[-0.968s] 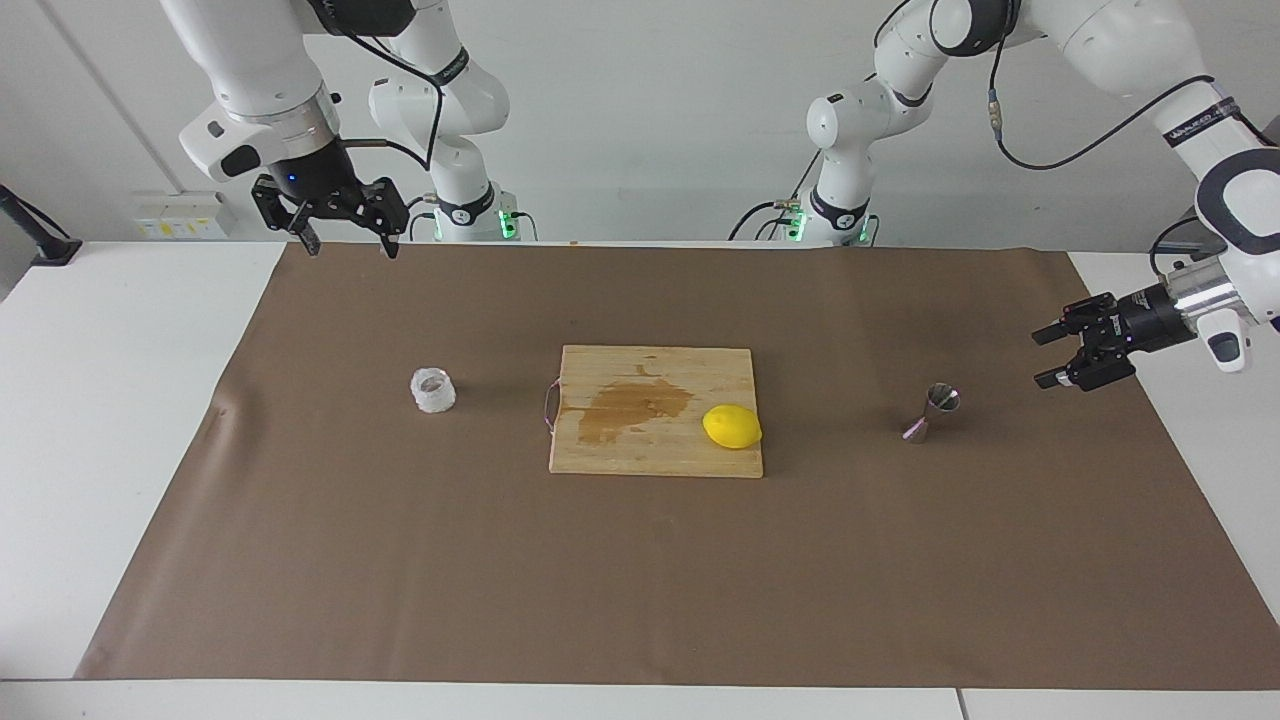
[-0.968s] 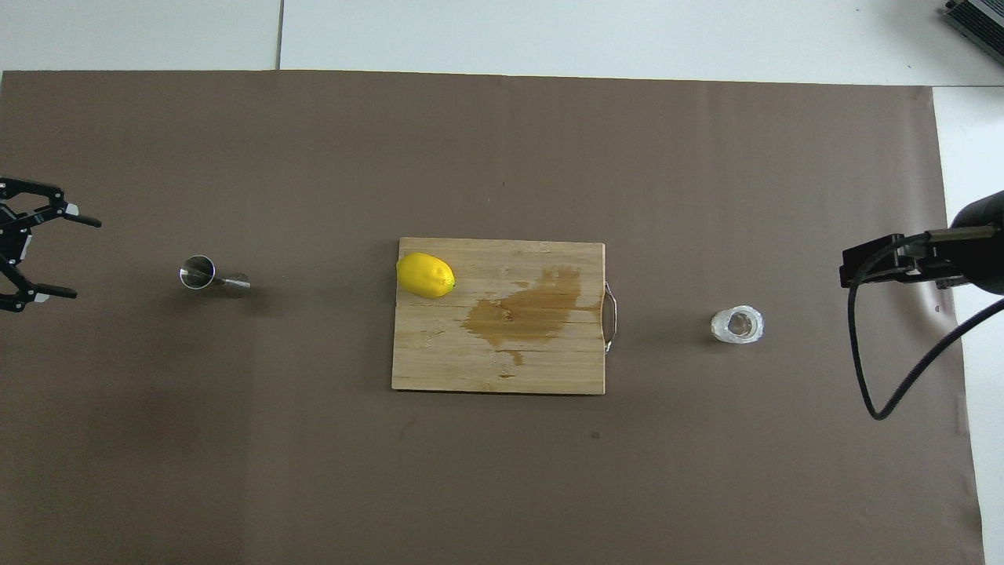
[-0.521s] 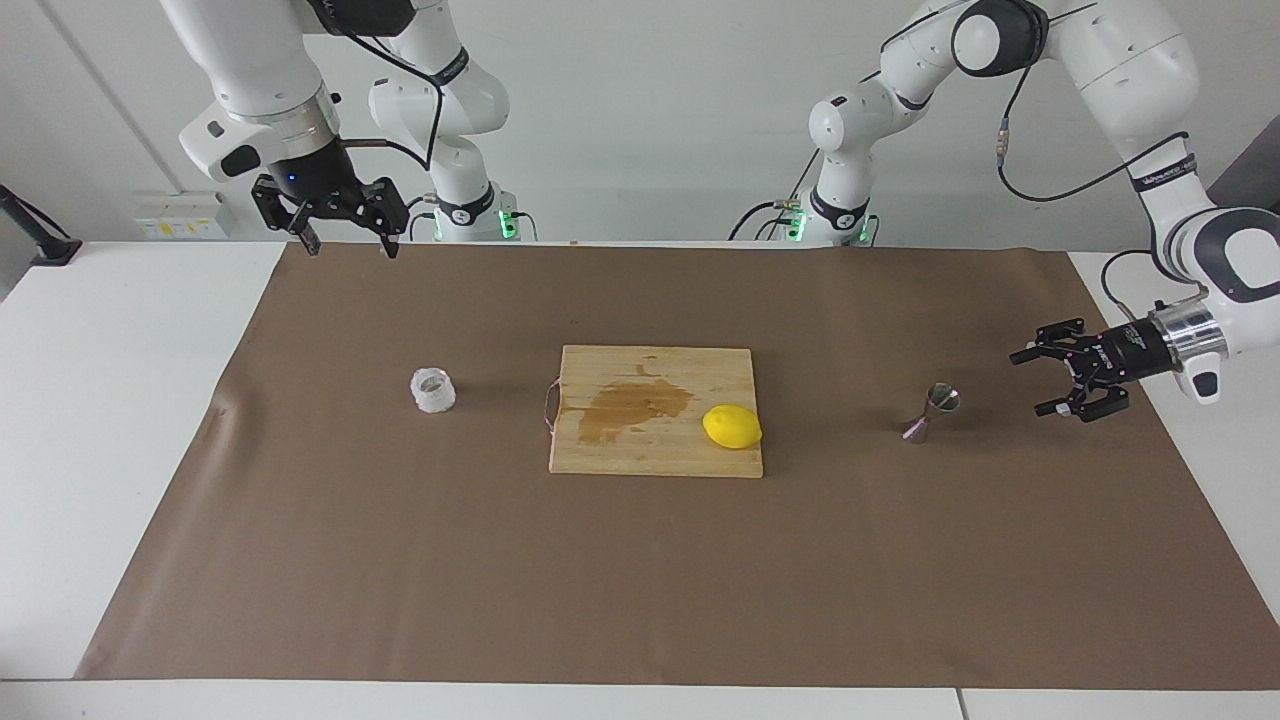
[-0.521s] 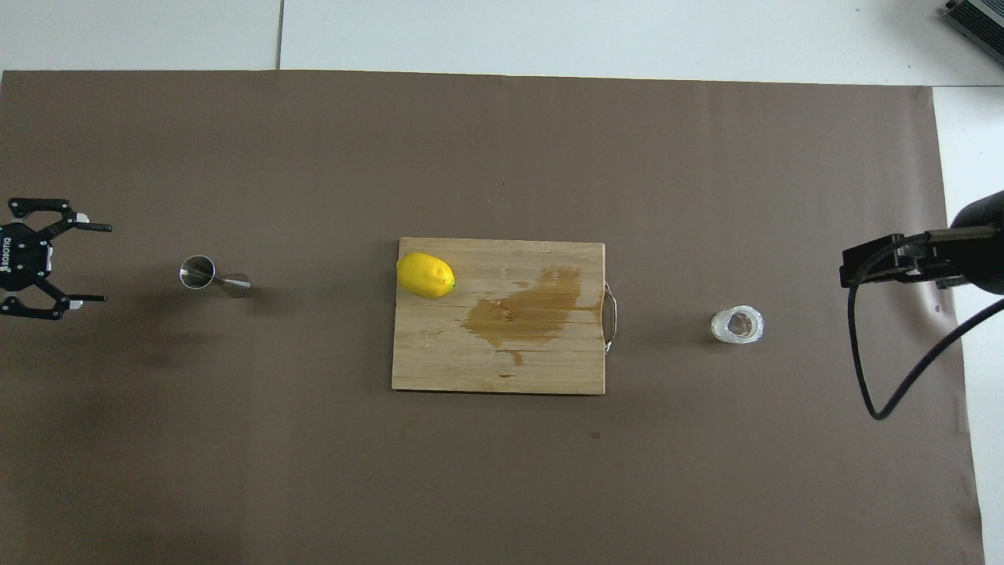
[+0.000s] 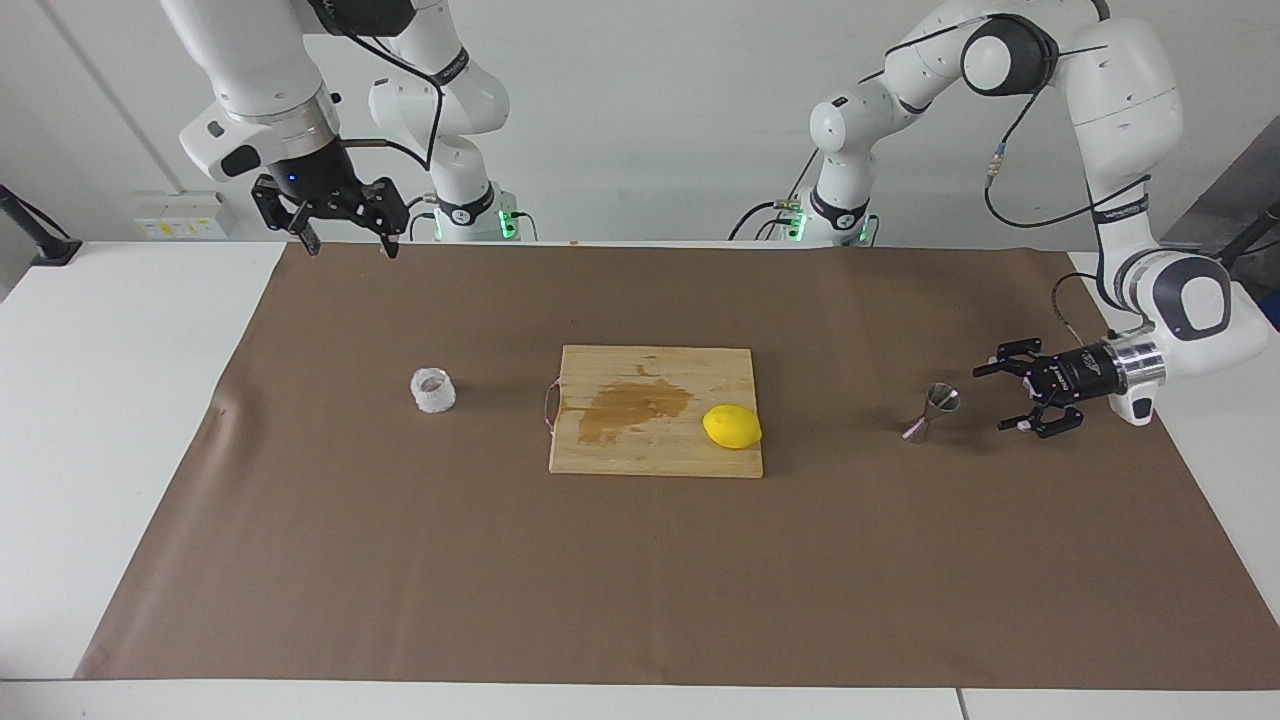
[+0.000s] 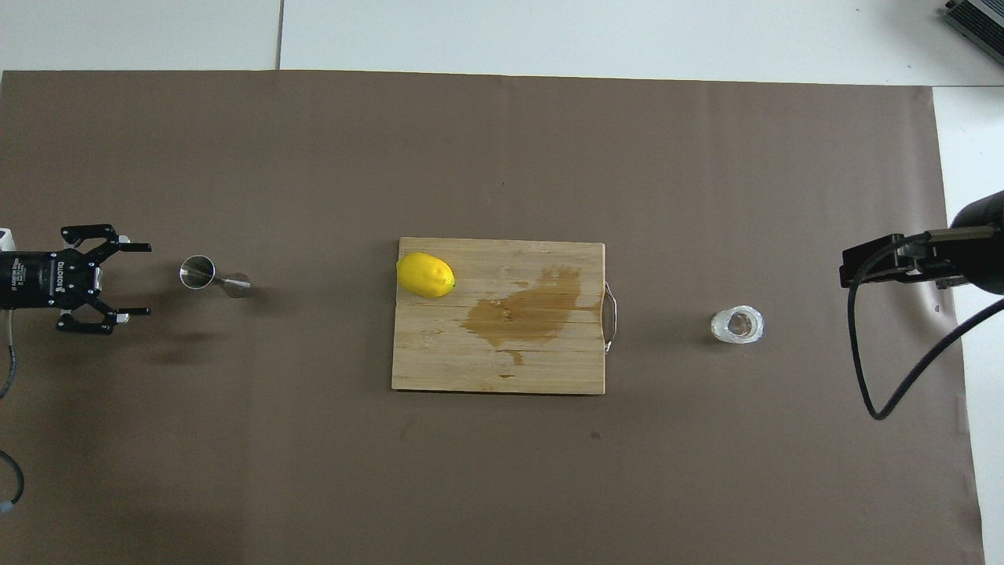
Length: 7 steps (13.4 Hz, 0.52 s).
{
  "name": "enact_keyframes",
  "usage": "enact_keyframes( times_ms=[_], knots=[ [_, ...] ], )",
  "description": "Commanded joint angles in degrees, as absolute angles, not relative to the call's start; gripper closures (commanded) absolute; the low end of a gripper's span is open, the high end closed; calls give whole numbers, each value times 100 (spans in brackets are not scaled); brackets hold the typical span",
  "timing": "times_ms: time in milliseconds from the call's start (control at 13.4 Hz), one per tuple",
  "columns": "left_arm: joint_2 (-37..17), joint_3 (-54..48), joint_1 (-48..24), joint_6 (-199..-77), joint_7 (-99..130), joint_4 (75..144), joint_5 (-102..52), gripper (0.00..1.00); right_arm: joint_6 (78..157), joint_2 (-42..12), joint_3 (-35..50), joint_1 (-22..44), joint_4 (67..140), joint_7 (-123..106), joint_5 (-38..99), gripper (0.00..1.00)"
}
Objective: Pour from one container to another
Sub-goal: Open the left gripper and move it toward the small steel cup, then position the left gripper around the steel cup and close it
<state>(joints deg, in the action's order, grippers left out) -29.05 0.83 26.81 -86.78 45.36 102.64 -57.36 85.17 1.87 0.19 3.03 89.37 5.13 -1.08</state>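
your left gripper (image 5: 995,398) has come low beside the jigger (image 5: 931,411), fingers apart, nothing held; right gripper (image 5: 345,240), also apart, waits above the glass cup (image 5: 433,390).

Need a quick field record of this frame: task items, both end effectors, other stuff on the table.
glass cup: upright on the brown mat, toward the right arm's end
jigger: upright on the mat, toward the left arm's end
left end effector: open, low, beside the jigger, not touching
right end effector: open, raised over the mat's edge near its base, waiting
cutting board: between cup and jigger, stained
lemon: on the board
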Motion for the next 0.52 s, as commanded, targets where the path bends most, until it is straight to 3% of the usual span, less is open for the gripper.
enact_keyframes(
  times_ms=[0, 447],
  knots=[
    [-2813, 26, 2690, -8789, 4553, 10626, -6047, 0, 8473, 290, 9, 290, 9018, 545, -97, 0],
    [-2716, 18, 2392, -8964, 4544, 10713, -6178, 0, 8473, 290, 9, 290, 9018, 545, -97, 0]
  ],
)
